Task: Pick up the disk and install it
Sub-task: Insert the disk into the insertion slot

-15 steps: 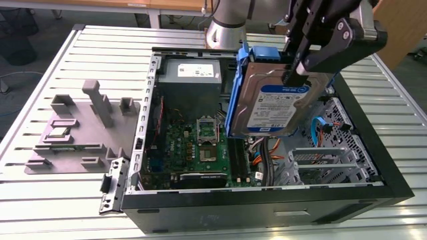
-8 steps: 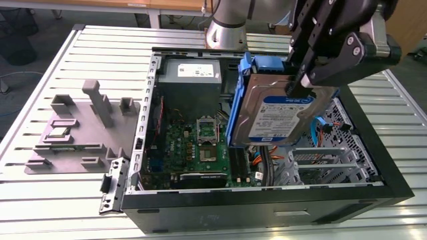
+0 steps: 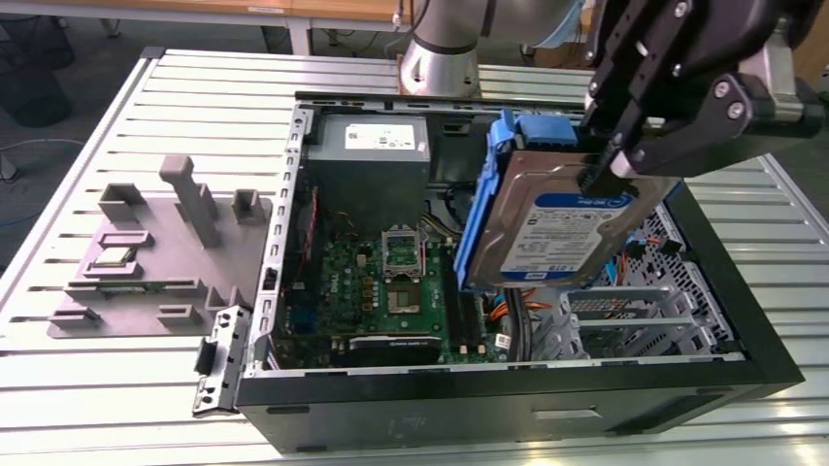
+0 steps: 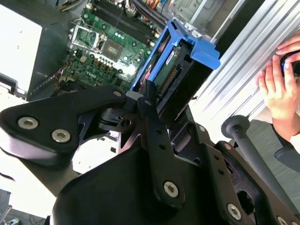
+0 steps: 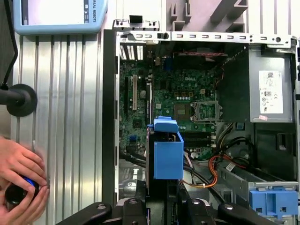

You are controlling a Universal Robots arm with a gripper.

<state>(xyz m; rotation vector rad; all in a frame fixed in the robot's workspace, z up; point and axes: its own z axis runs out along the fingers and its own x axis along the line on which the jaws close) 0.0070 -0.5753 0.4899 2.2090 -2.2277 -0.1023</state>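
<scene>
We see the gripper with its fingers clamped on the upper end of the disk. It holds the disk in the air, tilted, with the label facing outward and blue rails along its edges. The disk hangs over the open computer case towards the exterior view's right, above the metal drive cage and touching nothing below. To the exterior view's left lies the motherboard, and farther back the grey power supply. Outside the case, a person's hands rest near the slatted table, and a grey fixture block sits at the exterior view's left.
</scene>
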